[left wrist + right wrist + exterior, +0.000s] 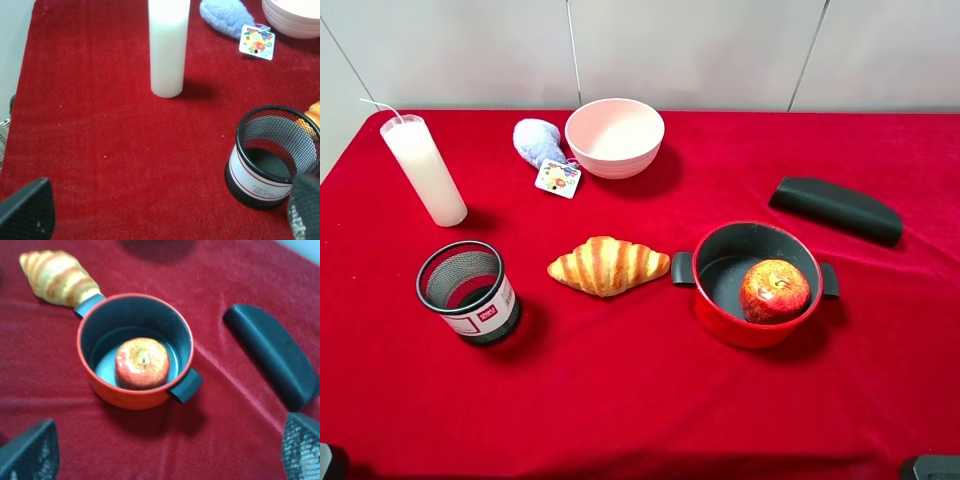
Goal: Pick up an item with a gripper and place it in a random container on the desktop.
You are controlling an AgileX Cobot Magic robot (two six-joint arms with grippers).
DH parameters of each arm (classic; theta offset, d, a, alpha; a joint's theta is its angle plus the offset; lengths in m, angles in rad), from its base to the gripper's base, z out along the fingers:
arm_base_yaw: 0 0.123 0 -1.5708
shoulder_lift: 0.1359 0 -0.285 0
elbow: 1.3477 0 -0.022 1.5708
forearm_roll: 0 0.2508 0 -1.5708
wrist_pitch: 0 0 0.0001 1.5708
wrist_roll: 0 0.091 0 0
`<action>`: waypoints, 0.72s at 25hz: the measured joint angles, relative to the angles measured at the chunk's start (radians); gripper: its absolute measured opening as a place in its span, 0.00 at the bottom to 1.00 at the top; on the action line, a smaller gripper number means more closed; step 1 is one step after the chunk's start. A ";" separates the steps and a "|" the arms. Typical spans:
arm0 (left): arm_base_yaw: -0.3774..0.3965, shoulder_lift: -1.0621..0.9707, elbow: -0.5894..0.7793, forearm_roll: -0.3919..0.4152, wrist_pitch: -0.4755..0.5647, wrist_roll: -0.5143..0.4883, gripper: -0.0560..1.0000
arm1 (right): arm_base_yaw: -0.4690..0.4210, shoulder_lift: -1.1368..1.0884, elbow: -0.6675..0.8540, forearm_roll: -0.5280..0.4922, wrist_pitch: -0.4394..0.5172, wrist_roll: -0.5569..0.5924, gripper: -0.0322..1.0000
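Observation:
The apple (775,290), red with yellow patches, lies inside the round red pot (720,322) on the right of the red-clothed desktop (620,400). The right wrist view shows the apple (142,362) stem dimple up on the pot's dark grey floor (107,347). My right gripper (165,455) is open and empty, above and in front of the pot, not touching it. My left gripper (165,220) is open and empty, above the cloth near the black mesh cup (272,160). In the high view only dark bits of the arms show at the bottom corners.
A croissant (608,265) lies just left of the pot's handle. The mesh cup (468,292) stands at the left. A tall white cylinder (424,170), a blue plush toy (538,142) and a pale pink bowl (614,136) are at the back. A black case (835,208) lies back right.

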 joint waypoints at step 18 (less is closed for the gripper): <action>0.000 0.000 0.000 0.000 0.000 0.000 0.91 | 0.000 -0.202 0.112 0.043 -0.061 0.024 0.70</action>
